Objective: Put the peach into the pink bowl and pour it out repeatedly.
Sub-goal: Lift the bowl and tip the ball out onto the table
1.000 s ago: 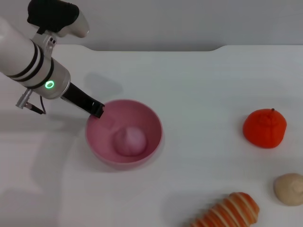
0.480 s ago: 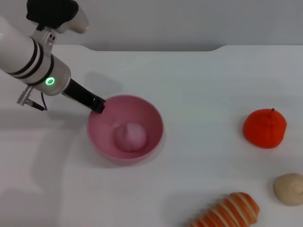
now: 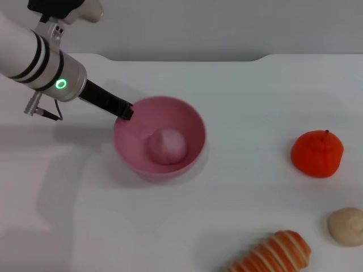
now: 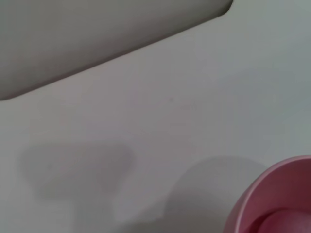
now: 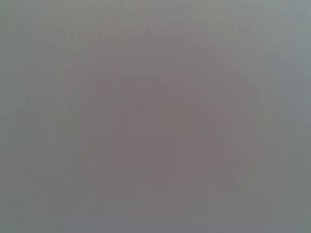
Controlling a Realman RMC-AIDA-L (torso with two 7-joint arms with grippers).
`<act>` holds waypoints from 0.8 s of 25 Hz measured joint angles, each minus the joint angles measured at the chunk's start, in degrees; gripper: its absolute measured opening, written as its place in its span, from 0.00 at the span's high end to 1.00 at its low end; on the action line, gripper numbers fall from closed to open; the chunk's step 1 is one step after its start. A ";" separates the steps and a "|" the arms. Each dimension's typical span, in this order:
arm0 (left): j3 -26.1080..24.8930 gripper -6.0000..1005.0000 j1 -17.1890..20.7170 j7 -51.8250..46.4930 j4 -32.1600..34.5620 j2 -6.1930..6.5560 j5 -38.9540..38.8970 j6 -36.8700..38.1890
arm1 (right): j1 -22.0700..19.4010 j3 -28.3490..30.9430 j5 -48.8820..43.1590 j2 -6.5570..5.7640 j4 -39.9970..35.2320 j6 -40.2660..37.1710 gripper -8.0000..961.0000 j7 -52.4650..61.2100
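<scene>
Left tool [image 3: 127, 111] pinches the far-left rim of the bowl [image 3: 193, 122], raised off the table [image 3: 255, 90], peach [image 3: 168, 145] inside, beside the tool.

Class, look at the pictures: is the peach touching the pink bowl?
Touching. The head view shows the peach resting on the inside bottom of the pink bowl, no gap visible.

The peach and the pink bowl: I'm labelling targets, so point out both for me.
the peach [image 3: 168, 146], head view, on its rounded top inside the bowl.
the pink bowl [image 3: 193, 122], head view, on the inner wall near the rim.
</scene>
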 joint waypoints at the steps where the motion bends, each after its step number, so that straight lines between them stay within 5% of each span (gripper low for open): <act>1: -0.10 0.95 0.00 0.31 -0.10 -0.01 -0.39 -0.08 | 0.03 0.00 0.00 0.00 0.03 0.02 0.52 0.00; 20: 0.16 0.95 0.34 2.23 -0.87 -0.16 -3.50 -2.15 | 0.36 -0.37 -0.07 0.00 0.37 0.72 0.52 -0.01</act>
